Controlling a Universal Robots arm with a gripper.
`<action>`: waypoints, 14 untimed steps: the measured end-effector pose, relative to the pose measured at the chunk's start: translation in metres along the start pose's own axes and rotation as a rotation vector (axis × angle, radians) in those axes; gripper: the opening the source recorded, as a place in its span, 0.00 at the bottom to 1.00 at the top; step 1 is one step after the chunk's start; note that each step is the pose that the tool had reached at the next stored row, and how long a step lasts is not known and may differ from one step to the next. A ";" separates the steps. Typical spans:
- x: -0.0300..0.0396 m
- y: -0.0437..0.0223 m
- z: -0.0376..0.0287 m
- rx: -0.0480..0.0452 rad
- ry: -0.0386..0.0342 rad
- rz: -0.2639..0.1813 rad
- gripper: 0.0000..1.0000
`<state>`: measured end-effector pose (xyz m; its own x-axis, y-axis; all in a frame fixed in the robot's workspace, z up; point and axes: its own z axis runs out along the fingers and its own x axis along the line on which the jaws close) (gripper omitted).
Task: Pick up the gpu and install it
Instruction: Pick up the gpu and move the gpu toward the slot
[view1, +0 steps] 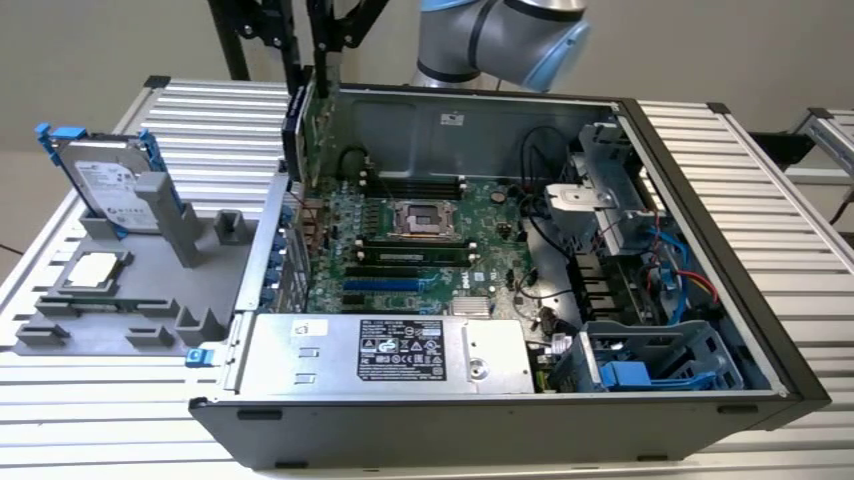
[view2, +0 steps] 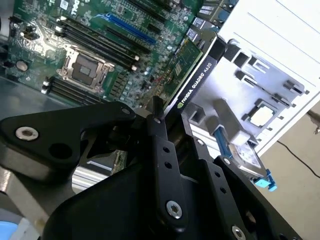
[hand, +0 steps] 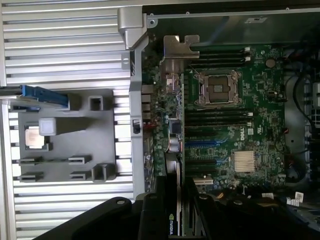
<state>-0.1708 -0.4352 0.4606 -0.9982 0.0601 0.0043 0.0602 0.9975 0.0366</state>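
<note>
Gpu (hand: 173, 190) edge-on in end effector (hand: 173, 215), clamped tight on card's upper edge. Held upright and clear above motherboard (hand: 225, 125), not seated in any slot, over its port-side edge. Hard drive (view1: 114, 185) and processor chip (view1: 91, 270) in grey holder (hand: 100, 135) on bench (view1: 747, 170), well apart from motherboard, beyond that same edge.

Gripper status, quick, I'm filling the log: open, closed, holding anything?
Gripper: closed on the gpu, held over the open computer case.
</note>
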 end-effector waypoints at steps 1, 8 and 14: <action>-0.0018 0.0001 0.0000 0.0003 0.0000 0.000 0.00; -0.0132 0.0008 0.0000 0.0023 0.0000 0.000 0.00; -0.0236 0.0014 0.0000 0.0045 0.0002 0.000 0.00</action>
<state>-0.1472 -0.4352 0.4605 -0.9982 0.0602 0.0045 0.0603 0.9977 0.0321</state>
